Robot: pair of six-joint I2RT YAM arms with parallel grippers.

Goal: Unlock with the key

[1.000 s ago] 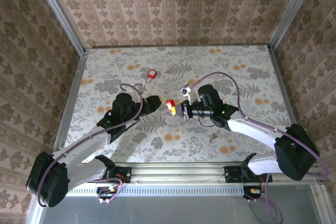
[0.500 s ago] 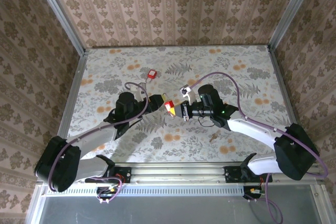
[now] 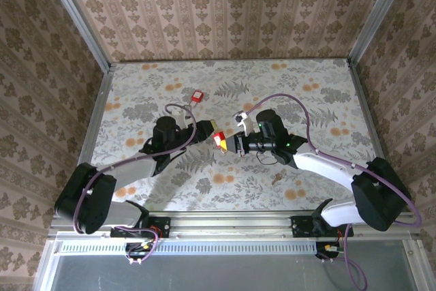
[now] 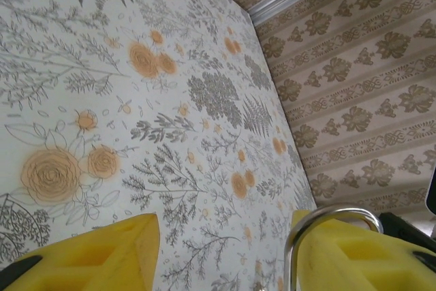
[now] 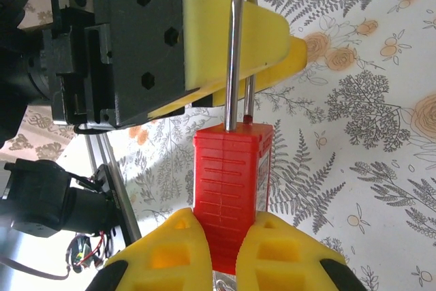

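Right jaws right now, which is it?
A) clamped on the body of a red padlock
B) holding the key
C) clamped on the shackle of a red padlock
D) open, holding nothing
A: in the right wrist view the right jaws pinch the body of the red padlock from both sides, and its metal shackle sticks out beyond them.

Bright, even light; soft wrist-view foregrounds.

A tiny dark brownish metal key (image 3: 275, 179) lies flat on the flowered table (image 3: 306, 100), near and right of centre, well apart from the lock. The small red square plastic padlock (image 5: 231, 185), both shackle legs seated in its body, is clamped at centre by the right gripper (image 5: 225, 221).
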